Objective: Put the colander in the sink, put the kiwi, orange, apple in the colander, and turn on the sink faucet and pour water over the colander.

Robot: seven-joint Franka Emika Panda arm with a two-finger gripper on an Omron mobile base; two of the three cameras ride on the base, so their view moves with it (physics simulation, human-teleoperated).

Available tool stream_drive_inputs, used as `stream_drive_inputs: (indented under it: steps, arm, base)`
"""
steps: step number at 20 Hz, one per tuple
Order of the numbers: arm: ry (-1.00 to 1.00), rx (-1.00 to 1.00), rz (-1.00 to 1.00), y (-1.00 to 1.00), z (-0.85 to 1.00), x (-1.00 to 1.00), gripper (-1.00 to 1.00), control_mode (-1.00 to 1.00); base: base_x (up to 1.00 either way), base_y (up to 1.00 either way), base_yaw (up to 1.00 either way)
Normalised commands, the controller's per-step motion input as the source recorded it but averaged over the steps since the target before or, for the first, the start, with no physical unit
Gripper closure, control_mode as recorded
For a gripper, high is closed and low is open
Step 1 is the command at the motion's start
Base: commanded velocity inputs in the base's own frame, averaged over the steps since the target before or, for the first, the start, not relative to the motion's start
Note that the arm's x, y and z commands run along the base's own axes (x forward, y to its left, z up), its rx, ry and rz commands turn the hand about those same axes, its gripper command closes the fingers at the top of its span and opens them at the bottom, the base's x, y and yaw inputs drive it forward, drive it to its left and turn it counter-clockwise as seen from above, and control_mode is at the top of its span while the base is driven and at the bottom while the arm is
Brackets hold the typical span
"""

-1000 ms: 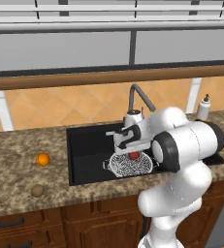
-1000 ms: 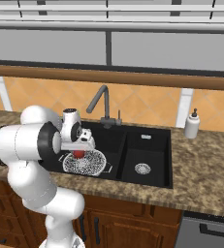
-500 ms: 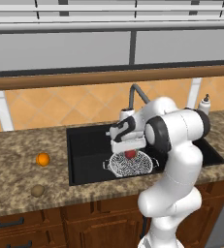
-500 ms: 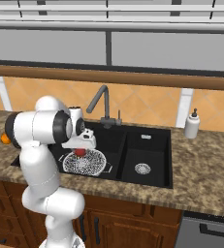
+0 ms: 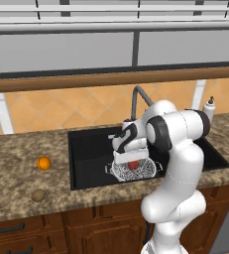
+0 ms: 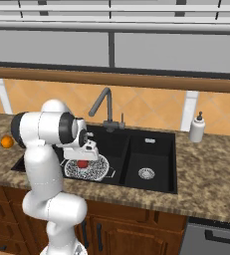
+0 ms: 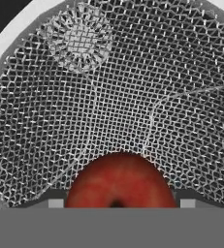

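Red apple (image 7: pixel 119 181) above mesh colander (image 7: pixel 133 87)

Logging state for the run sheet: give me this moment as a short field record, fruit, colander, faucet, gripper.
colander: in the left basin of the sink
apple: above the colander, between the finger tips
orange: on the counter, left of the sink
kiwi: on the counter, nearer the front edge than the orange
sink faucet: no stream visible
gripper: low over the colander, around the apple; grip or release unclear
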Motion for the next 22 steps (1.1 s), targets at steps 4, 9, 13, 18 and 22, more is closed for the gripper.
stream_drive_inputs:
  steps: [4, 9, 13, 18, 22]
  arm:
    - [0.0, 0.0, 0.0, 0.0, -0.4, 0.0, 1.0, -1.0]
    - [0.0, 0.02, 0.0, -0.01, -0.34, 0.0, 1.0, -1.0]
    - [0.0, 0.01, 0.0, 0.0, -0.26, 0.02, 1.0, -1.0]
    - [0.0, 0.0, 0.0, 0.0, -0.19, 0.09, 1.0, -1.0]
    - [0.0, 0.0, 0.0, -0.01, -0.12, 0.08, 1.0, -1.0]
  base:
    - [0.0, 0.0, 0.0]
    - [0.0, 0.0, 0.0]
    - [0.0, 0.0, 0.0]
    - [0.0, 0.0, 0.0]
    - [0.0, 0.0, 0.0]
